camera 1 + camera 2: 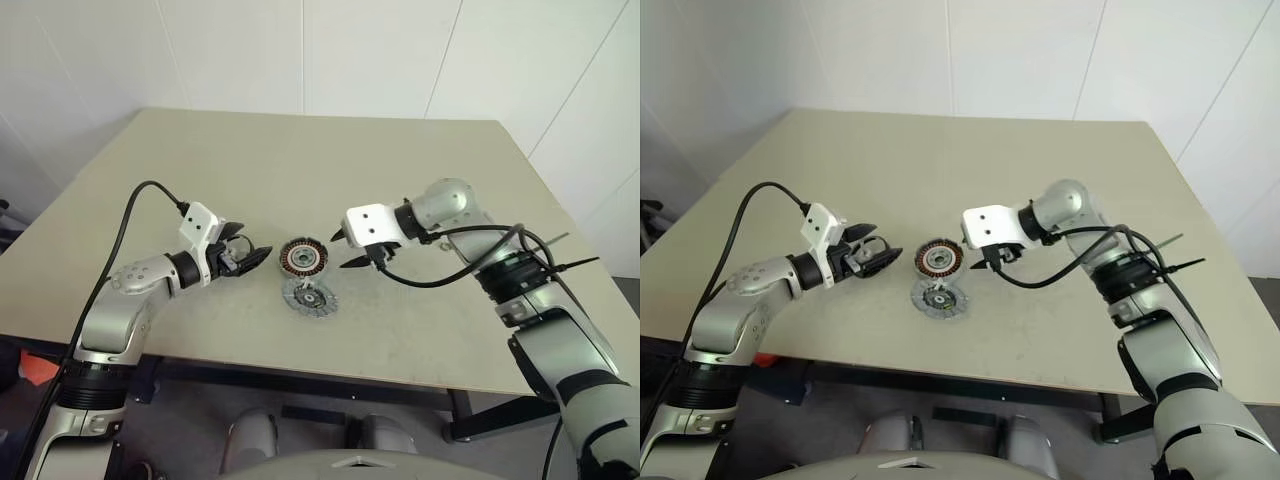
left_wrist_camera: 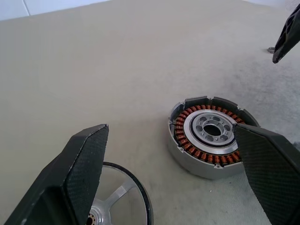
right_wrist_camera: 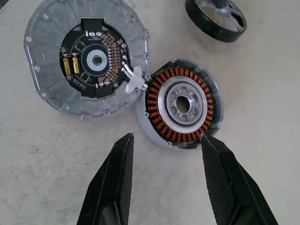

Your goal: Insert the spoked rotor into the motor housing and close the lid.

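While open, motor housing (image 3: 180, 107) holds windings

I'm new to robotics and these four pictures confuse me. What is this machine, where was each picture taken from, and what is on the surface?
This is a humanoid robot with two arms, standing at a beige table. Two pictures come from the two eyes of a camera on its head, looking down over its arms, so they show the same scene. The other two come from a small camera on each wrist, looking along that arm's two black jaws.

The left hand and the right hand hover over the table facing each other. Both pairs of jaws stand open and hold nothing.

Three motor parts lie between them:
- a round part with copper windings
- a grey round plate carrying a circuit board, right beside the copper part
- a spoked ring with a black rim, under the left hand
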